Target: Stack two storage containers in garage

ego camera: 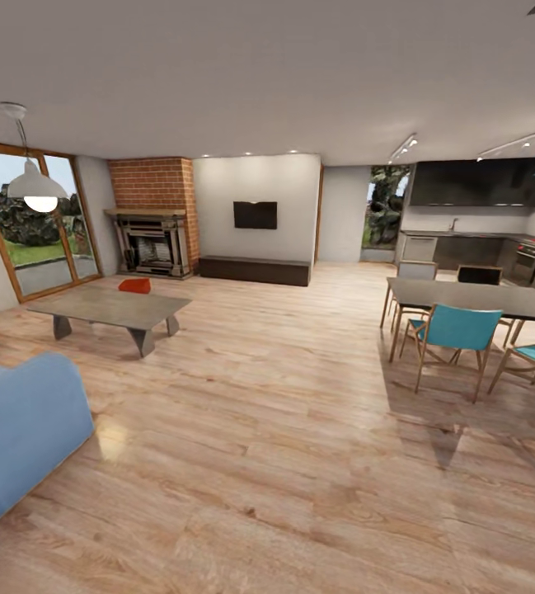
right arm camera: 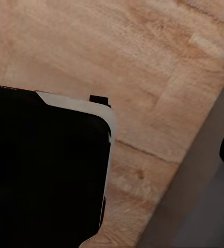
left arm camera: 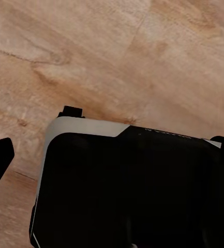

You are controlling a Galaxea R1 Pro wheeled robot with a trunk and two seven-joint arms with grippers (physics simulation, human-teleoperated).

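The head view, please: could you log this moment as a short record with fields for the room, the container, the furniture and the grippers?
room: living room, wood plank floor, brick fireplace, wall TV
storage container: one orange-red bin in view beyond the far edge of the coffee table; whether it rests on it cannot be told
seating: blue sofa, near left
dining area: dining table with teal chairs, right
grippers: states cannot be told
task stage: nothing picked up yet

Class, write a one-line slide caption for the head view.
Living room with wood floor: an orange-red storage container beyond the low coffee table, brick fireplace behind, blue sofa nearby.
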